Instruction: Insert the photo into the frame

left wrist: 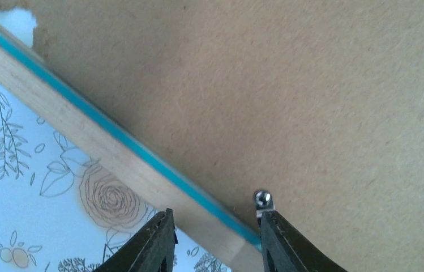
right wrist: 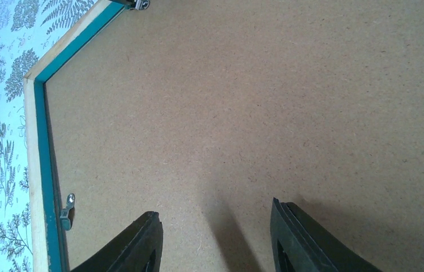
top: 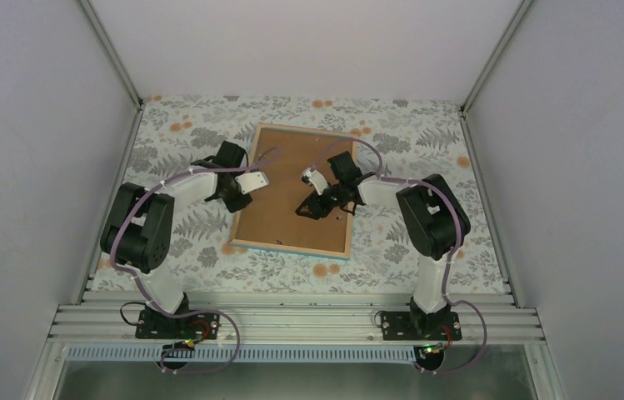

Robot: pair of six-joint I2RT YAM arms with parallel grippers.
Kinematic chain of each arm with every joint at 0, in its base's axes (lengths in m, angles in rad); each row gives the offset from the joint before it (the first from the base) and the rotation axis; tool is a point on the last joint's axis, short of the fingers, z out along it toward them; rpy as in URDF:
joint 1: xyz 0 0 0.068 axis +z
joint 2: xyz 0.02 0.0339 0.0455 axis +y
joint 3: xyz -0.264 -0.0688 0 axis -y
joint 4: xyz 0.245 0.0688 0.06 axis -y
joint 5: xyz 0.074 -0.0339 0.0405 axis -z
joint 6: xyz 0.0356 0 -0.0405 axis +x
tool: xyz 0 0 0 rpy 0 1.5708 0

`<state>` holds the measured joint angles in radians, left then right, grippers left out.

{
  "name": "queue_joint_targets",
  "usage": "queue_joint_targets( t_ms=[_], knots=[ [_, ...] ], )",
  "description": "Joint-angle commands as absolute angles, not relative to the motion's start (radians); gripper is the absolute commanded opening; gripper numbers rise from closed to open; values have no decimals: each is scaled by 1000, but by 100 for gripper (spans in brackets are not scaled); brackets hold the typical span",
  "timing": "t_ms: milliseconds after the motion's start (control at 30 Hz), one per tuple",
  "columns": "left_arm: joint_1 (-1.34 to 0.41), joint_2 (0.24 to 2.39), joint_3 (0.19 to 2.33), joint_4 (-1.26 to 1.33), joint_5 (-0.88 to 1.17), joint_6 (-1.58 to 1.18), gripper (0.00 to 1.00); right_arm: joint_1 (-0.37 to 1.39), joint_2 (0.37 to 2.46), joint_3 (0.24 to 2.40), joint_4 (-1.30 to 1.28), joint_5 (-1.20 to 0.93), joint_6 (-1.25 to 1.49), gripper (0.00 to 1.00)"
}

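Note:
The frame [top: 290, 247] lies back up on the patterned table, and a plain brown backing board [top: 287, 187] fills it. The photo is hidden. My left gripper [top: 244, 198] is at the frame's left rail [left wrist: 85, 133]. Its jaws stand apart astride that rail, and one finger is right beside a small metal clip [left wrist: 262, 199]. I cannot tell if the fingers press the rail. My right gripper [top: 308, 208] hovers over the middle of the board [right wrist: 255, 102], open and empty [right wrist: 215, 218]. The teal inner edge of the frame [right wrist: 44, 170] shows at the left of the right wrist view.
The floral tablecloth [top: 425, 142] surrounds the frame. White walls enclose the table on three sides. Another metal clip [right wrist: 68, 211] sits on the rail, and a third [right wrist: 136, 4] is near the frame's corner. Both arms reach over the frame from the near edge.

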<state>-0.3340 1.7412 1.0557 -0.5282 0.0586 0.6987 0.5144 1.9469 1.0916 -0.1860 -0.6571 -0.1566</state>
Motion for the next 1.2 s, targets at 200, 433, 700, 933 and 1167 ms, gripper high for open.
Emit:
queue_joint_targets(
  t_ms=[200, 433, 700, 933, 1167],
  knots=[
    [-321, 1736, 1100, -623, 51, 758, 53, 490, 1989, 1037, -342, -508, -158, 49],
    [-343, 1775, 1098, -587, -5, 781, 55, 491, 1988, 1035, -343, -503, -161, 49],
    [-357, 1778, 1111, -581, -6, 772, 35, 490, 1986, 1032, -346, -495, -164, 49],
    [-357, 1661, 1107, -595, 149, 772, 54, 490, 1975, 1034, -352, -513, -173, 49],
    [-374, 1451, 1004, -660, 468, 956, 79, 491, 1898, 1045, -370, -605, -208, 50]
  ],
)
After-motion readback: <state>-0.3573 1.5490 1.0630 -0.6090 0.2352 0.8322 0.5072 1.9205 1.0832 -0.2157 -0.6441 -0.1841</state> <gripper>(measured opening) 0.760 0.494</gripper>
